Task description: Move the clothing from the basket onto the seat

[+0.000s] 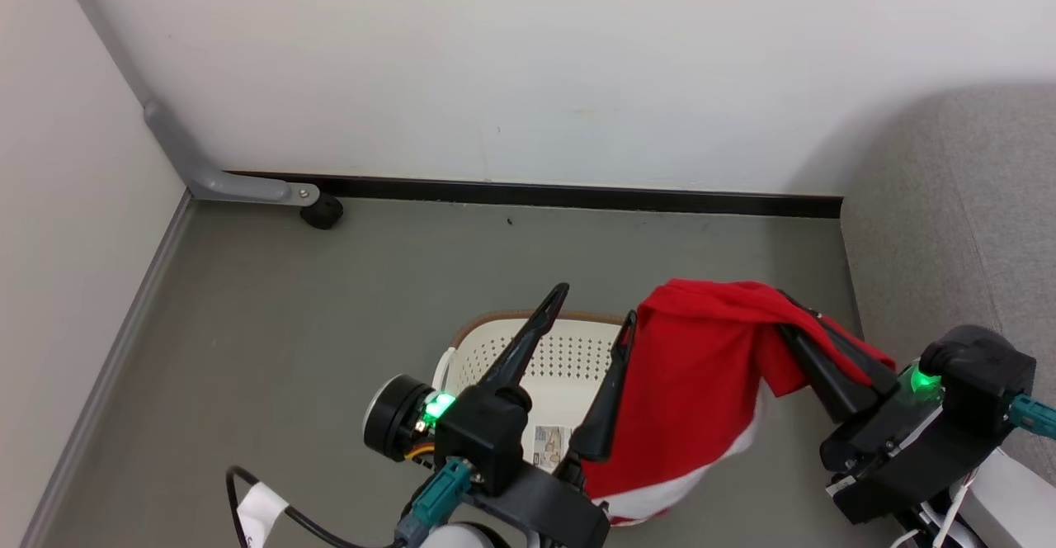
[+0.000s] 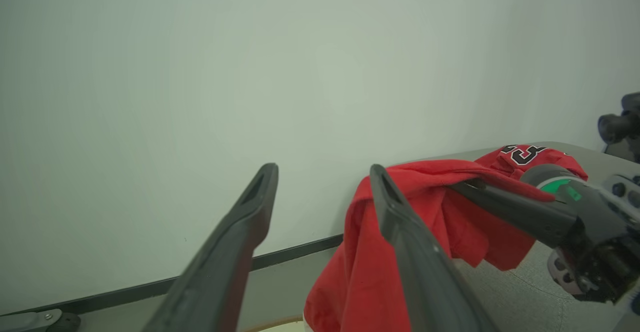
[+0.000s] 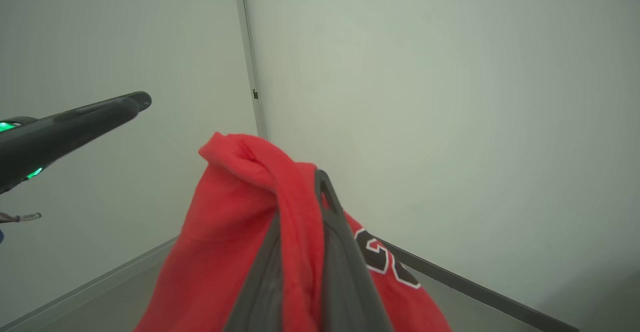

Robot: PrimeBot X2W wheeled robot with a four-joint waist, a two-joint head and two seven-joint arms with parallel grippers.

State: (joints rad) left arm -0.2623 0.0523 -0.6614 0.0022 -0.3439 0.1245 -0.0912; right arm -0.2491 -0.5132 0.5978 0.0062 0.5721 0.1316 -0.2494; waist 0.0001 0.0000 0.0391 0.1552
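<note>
Left gripper up first: its two long dark fingers are spread wide with nothing between them, poised over the laundry basket. Its right-hand finger sits right at the edge of the red cloth; touching or not, I can't tell. Far left by the white wall, a grey bracket with a black caster sits at the black baseboard, well apart from the action. A black cable with a white tag loops at the lower left of the grey floor.

Moving right: the cream perforated basket, brown rim, paper label on its bottom. The red basketball jersey is up out of it, hanging in the air over the basket's right side, white trim along the bottom hem.

Right gripper: clamped tight on the jersey's top fold, cloth draped over both fingers. Beyond it, the grey sofa, with bare floor between basket and sofa.

The head view alone gives the basket's inside and its label. The left wrist view catches black-and-white number print on the jersey draped over the right gripper. The right wrist view shows cloth pinched between its own fingers, a digit beside them, one left-gripper finger at the left, and the room's corner.
</note>
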